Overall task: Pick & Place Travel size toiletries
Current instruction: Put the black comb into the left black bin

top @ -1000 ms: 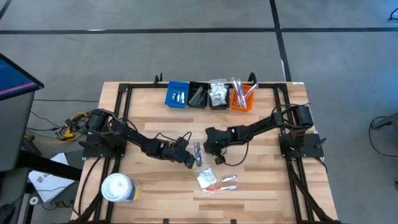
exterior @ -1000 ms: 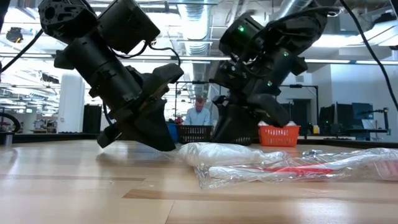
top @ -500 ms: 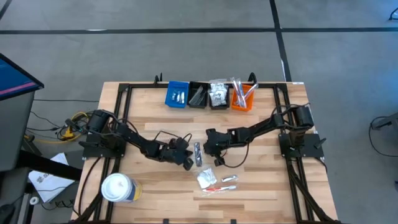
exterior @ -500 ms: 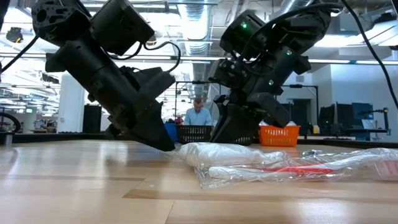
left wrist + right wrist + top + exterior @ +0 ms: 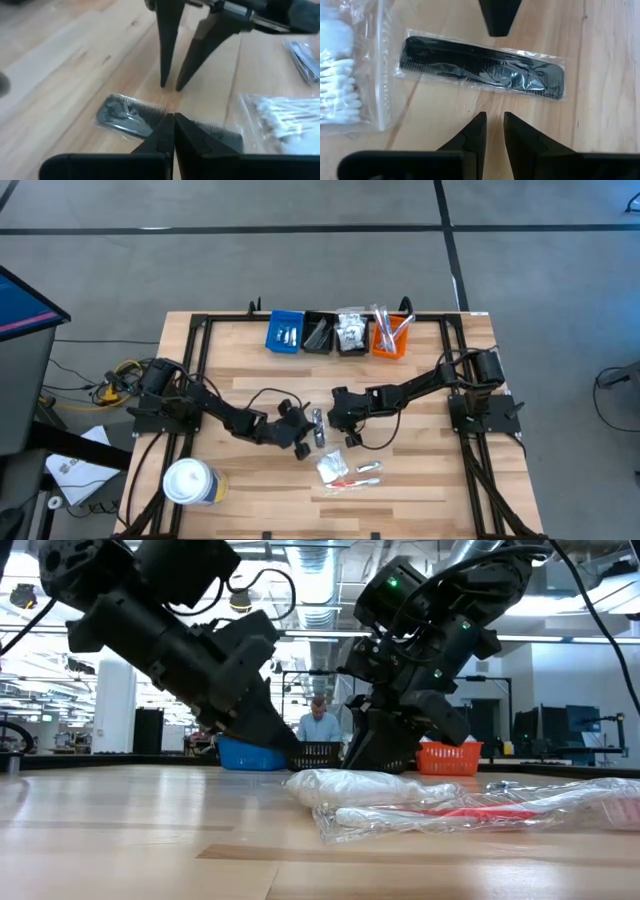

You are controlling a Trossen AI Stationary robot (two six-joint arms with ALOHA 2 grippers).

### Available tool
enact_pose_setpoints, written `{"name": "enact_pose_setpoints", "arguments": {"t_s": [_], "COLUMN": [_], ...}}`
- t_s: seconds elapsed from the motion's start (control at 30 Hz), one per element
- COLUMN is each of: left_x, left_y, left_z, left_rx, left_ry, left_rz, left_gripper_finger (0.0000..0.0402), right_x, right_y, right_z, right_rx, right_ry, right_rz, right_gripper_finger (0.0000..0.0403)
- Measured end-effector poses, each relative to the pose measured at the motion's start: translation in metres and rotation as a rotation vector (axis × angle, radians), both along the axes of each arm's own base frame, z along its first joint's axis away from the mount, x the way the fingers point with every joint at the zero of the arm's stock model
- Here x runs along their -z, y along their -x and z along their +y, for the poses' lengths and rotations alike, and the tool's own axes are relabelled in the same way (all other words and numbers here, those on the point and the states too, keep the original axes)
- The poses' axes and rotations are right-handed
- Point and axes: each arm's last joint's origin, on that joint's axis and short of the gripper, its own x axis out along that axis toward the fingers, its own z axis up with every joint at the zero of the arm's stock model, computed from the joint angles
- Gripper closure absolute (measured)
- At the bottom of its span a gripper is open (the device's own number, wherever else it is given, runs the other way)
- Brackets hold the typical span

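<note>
We find the comb (image 5: 482,68) flat between both arms: left gripper (image 5: 174,120) pressed together, right gripper (image 5: 494,122) slightly parted, likely lining up a pinch.

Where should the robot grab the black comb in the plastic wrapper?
Probably across the middle of the black comb, from straight above, one finger on each long edge. It lies flat on the table, long and thin, so the narrow width fits the right gripper hovering beside it.
</note>
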Motion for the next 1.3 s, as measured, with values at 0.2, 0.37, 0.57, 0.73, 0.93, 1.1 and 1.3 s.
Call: {"name": "enact_pose_setpoints", "arguments": {"t_s": [0.2,0.37,0.57,0.73,0.93,1.1,1.3], "left_x": [0.015,0.023,0.023,0.023,0.023,0.023,0.023], "left_y": [0.002,-0.001,-0.001,-0.001,-0.001,-0.001,-0.001], "left_z": [0.005,0.009,0.010,0.010,0.010,0.010,0.010], "left_rx": [0.021,0.020,0.022,0.021,0.023,0.022,0.022], "left_ry": [0.018,0.052,0.065,0.068,0.070,0.073,0.073], "left_rz": [0.059,0.062,0.065,0.066,0.068,0.068,0.070], "left_gripper_finger": [0.0401,0.0401,0.0401,0.0401,0.0401,0.0401,0.0401], "right_x": [0.000,0.000,0.000,-0.001,-0.005,-0.005,-0.006], "right_y": [0.000,0.001,0.000,-0.001,-0.005,-0.006,-0.006], "right_z": [0.000,0.000,0.000,0.001,-0.014,-0.029,-0.036], "right_rx": [0.046,0.085,0.086,0.119,0.290,0.408,0.482], "right_ry": [-0.041,-0.072,-0.073,-0.148,-0.458,-0.574,-0.687], "right_rz": [0.007,0.014,0.013,0.000,0.007,0.026,0.055], "right_gripper_finger": [0.0343,0.0343,0.0343,0.0343,0.0330,0.0274,0.0180]}}
